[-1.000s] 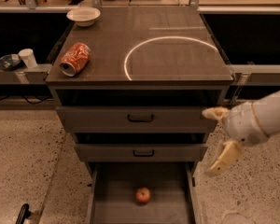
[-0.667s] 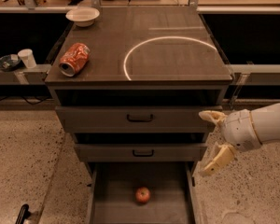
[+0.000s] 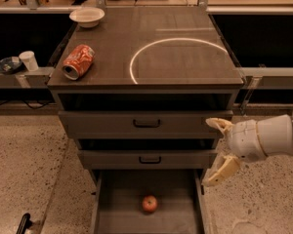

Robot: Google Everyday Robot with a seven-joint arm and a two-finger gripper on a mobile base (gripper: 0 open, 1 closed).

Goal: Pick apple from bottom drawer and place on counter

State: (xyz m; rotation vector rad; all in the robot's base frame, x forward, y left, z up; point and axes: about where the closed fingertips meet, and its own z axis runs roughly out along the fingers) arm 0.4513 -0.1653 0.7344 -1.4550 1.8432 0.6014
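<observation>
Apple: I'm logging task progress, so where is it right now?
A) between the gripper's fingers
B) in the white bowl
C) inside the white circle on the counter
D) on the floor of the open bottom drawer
D: the apple lies on the bottom drawer floor, while the gripper hangs open right of the cabinet, apart from it.

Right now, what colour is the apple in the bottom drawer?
The apple is red in the camera view; the gripper hangs open up-right of it.
</observation>
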